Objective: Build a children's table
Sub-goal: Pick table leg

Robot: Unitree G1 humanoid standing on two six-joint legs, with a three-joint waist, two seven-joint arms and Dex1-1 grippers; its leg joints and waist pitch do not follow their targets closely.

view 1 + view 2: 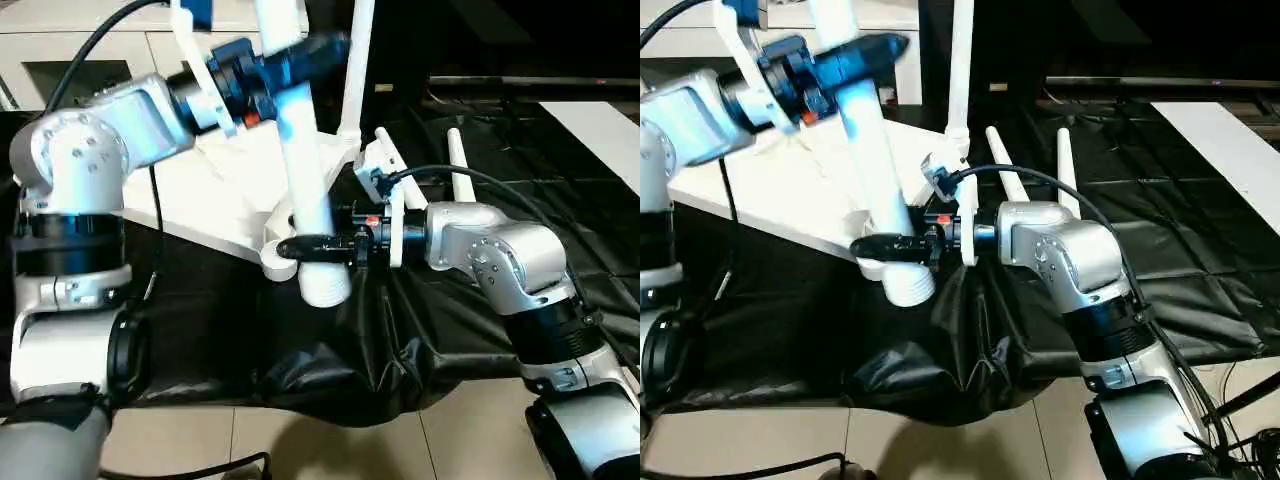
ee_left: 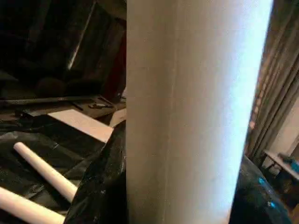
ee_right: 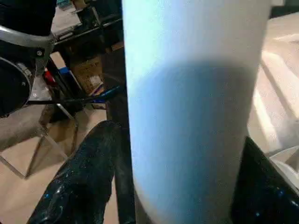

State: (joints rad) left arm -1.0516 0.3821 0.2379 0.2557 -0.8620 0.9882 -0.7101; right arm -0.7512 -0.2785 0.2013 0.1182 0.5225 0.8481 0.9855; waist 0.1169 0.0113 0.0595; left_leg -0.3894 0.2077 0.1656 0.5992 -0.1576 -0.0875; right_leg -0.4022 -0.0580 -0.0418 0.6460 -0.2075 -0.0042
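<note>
The white table top [image 1: 215,190] lies on the black sheet with one leg [image 1: 356,70] standing upright in a far corner socket. Another white leg [image 1: 305,170] hangs tilted, its thick end [image 1: 325,285] just beside the near corner socket [image 1: 272,262]. My left gripper [image 1: 300,58] is shut on this leg high up. My right gripper [image 1: 312,245] is shut on it just above the thick end. In the wrist views the leg [image 2: 196,112] [image 3: 191,116] sits between black fingers [image 2: 98,186] [image 3: 79,182]. Two loose legs [image 1: 1005,172] [image 1: 1065,165] lie behind my right arm.
The black sheet [image 1: 340,370] drapes in folds over the big table's front edge, with tiled floor below. A white cabinet [image 1: 60,50] stands at the back left. A white panel [image 1: 600,130] lies at the far right of the table.
</note>
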